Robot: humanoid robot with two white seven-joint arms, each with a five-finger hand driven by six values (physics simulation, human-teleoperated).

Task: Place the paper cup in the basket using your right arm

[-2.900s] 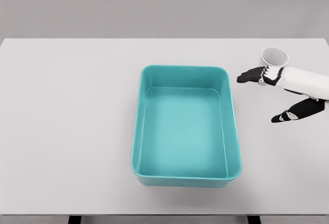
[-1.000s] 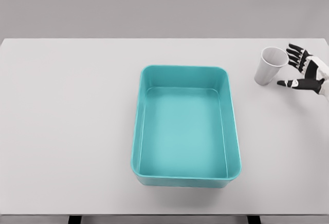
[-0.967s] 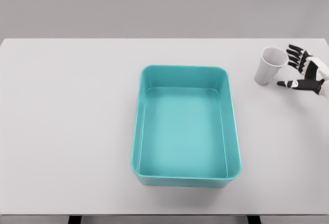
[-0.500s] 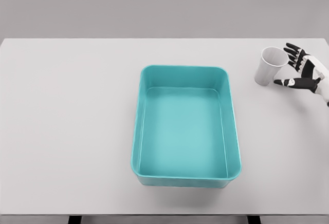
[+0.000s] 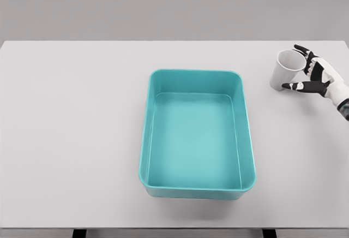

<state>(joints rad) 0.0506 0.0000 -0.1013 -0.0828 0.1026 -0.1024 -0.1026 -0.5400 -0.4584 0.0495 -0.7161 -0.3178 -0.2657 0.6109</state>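
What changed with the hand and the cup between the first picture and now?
The right robot hand pulled back from over the paper cup, came round to its right side and closed in, fingers now open around it, no clear grip yet. The cup and the teal basket stayed put.

White table (image 5: 76, 140), plain grey wall (image 5: 163, 6) behind it

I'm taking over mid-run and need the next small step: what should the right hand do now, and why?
Probably close the fingers around the paper cup. The right hand is beside it with fingers spread, thumb near the cup's lower side and fingertips by its rim, but no firm grasp shows. The cup stands on the table, right of the empty teal basket, so lifting comes after gripping.
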